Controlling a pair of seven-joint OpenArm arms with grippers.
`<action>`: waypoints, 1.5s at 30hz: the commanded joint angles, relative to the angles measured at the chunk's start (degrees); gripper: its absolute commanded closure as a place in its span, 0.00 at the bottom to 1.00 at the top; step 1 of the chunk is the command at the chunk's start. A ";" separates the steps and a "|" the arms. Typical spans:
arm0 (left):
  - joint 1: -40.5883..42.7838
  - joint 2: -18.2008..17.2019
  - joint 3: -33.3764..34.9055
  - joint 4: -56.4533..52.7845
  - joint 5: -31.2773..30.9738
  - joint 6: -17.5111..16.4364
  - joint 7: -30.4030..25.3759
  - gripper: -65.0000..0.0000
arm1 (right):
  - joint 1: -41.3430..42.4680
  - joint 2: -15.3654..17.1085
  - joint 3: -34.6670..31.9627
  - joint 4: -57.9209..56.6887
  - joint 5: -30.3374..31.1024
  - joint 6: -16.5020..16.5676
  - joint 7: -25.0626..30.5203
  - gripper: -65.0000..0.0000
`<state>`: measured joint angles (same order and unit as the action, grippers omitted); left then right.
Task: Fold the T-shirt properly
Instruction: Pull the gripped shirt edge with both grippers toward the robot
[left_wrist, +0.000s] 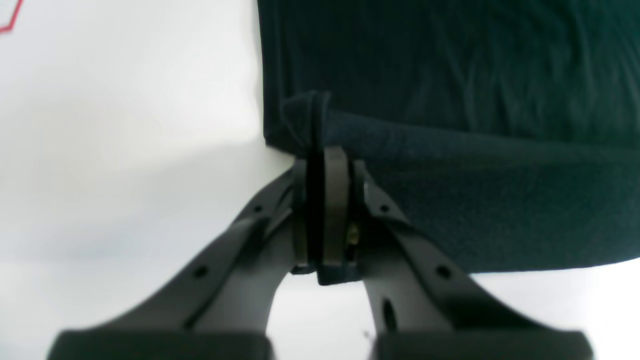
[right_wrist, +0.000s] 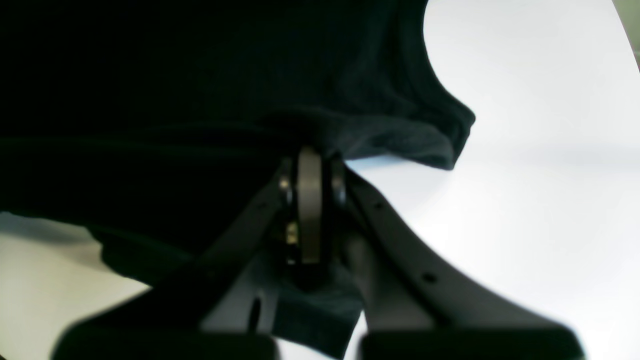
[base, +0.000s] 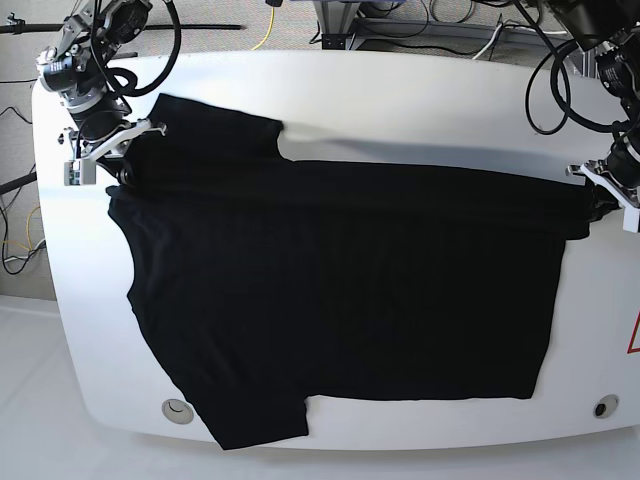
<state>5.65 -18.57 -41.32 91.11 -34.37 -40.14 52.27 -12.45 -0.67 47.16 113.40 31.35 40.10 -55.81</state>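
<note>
On white table (base: 400, 90), T-shirt (base: 340, 300) pinched by left hand (left_wrist: 320, 150), right hand (right_wrist: 310, 152).

A white tabletop (base: 400, 90) with rounded corners fills the view. Cables (base: 420, 20) lie beyond its far edge. A red mark (base: 634, 335) sits at one side.

The left gripper (left_wrist: 320, 160) sits at the base view's right edge, jaws pinched together on black fabric. The right gripper (right_wrist: 310, 160), at the upper left, is likewise clamped on cloth.

White rounded table (base: 400, 90), grey floor (base: 25, 400), loose cables (base: 430, 20) behind
</note>
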 joint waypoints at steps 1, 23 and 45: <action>-2.18 -1.17 -0.57 0.71 -0.40 0.14 -1.59 1.00 | 2.12 0.62 -0.61 0.75 0.43 -0.10 1.44 1.00; -8.77 -0.91 0.31 -0.25 -0.31 0.14 -4.23 0.99 | 13.02 6.42 -7.99 -7.34 0.43 -0.10 1.44 0.98; -8.77 -2.93 1.89 -13.88 1.89 0.14 -17.85 0.99 | 18.38 9.24 -13.79 -17.27 0.34 -0.10 3.90 0.98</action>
<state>-2.17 -20.16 -39.16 76.99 -32.58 -39.94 37.45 4.75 7.64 33.69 96.51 30.46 39.94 -55.09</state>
